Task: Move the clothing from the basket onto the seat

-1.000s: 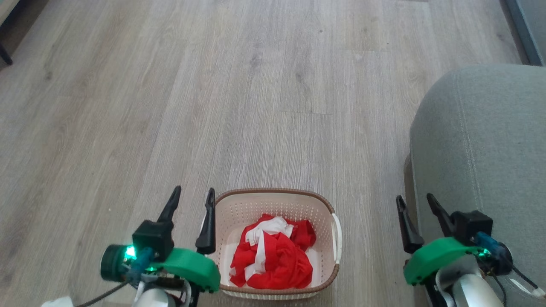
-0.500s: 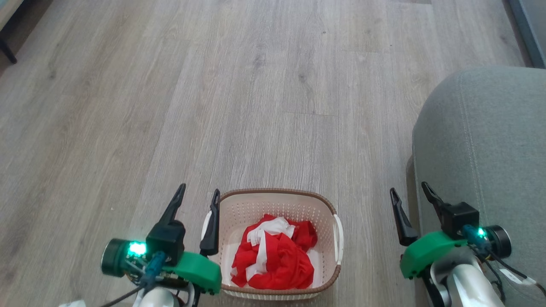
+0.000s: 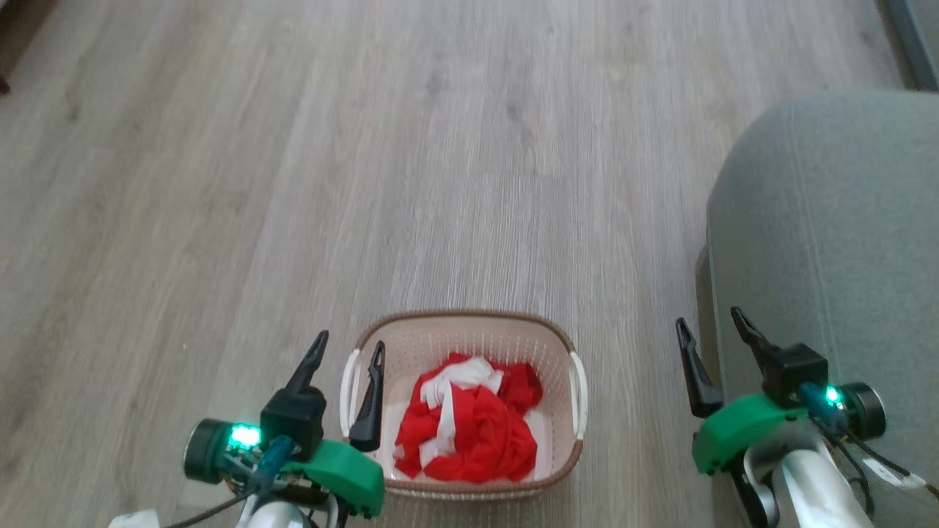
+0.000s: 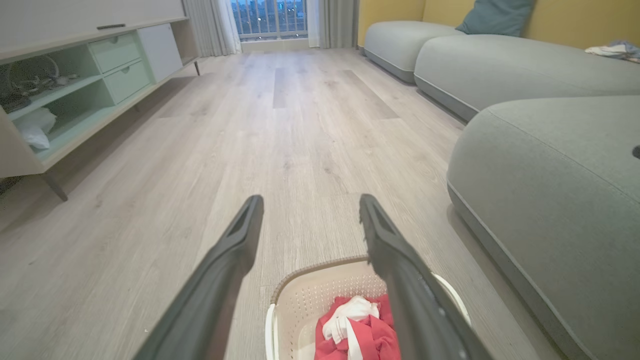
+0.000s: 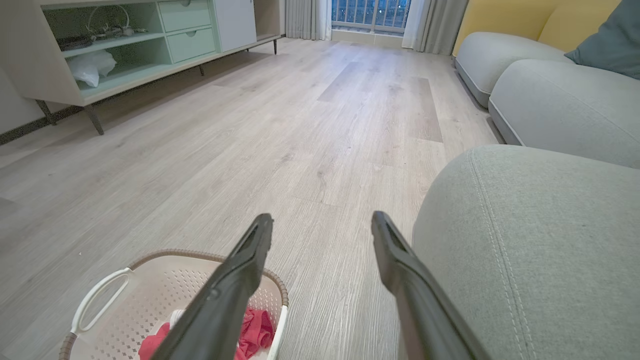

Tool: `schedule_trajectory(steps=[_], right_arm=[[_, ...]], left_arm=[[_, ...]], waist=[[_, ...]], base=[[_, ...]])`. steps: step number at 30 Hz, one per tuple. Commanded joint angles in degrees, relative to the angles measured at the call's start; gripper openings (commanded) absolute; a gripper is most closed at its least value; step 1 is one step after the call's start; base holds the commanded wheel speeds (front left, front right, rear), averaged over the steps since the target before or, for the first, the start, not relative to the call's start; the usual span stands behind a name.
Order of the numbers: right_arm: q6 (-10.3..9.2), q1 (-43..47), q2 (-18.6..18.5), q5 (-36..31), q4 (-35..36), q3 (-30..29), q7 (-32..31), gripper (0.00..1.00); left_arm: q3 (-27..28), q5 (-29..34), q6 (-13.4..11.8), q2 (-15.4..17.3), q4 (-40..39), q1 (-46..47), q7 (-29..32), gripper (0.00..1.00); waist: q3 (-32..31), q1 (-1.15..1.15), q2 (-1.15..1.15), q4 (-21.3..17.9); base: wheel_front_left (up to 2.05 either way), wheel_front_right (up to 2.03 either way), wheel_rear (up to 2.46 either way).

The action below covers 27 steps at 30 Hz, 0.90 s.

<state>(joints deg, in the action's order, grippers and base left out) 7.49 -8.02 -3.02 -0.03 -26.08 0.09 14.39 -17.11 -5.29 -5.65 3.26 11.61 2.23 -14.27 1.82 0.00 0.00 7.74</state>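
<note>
The clothing (image 3: 469, 429), a crumpled red-and-white heap, lies inside the basket (image 3: 462, 337). The basket stands on the wood floor (image 3: 293, 183), left of the grey seat (image 3: 829, 235). The left jaws hang open and empty at the basket's left handle. The right jaws hang open and empty beside the seat's edge.

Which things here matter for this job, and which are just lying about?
Job:
clothing
basket
seat

Lying about:
shelf unit
white bag
blue cushion
cloth on the far sofa
</note>
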Motion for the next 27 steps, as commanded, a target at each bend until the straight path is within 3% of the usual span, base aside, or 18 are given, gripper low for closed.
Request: schedule_trajectory(steps=[1,15,18,27], right_arm=[[0.0,-3.6,0.1,-0.9,2.2,1.3,0.6,1.0],[0.0,-10.2,0.1,-8.2,9.2,2.7,0.6,1.0],[0.0,-10.7,0.1,-9.1,11.7,2.8,0.6,1.0],[0.0,-11.4,0.1,-11.4,17.5,3.2,0.6,1.0]], left_arm=[[1.2,0.1,0.4,-0.4,-1.0,3.1,-0.7,1.0],[-1.8,-1.4,4.7,-0.4,14.9,17.2,-0.7,1.0],[-3.0,-5.1,7.4,-0.4,23.3,21.5,-0.7,1.0],[-8.3,-2.5,9.1,-0.4,31.3,31.9,-0.7,1.0]], waist=[[2.3,0.0,0.0,-0.7],[25.7,0.0,0.0,-4.7],[29.4,0.0,0.0,-5.2],[38.6,0.0,0.0,-6.2]], base=[[0.0,0.0,0.0],[0.0,0.0,0.0],[0.0,0.0,0.0],[0.0,0.0,0.0]])
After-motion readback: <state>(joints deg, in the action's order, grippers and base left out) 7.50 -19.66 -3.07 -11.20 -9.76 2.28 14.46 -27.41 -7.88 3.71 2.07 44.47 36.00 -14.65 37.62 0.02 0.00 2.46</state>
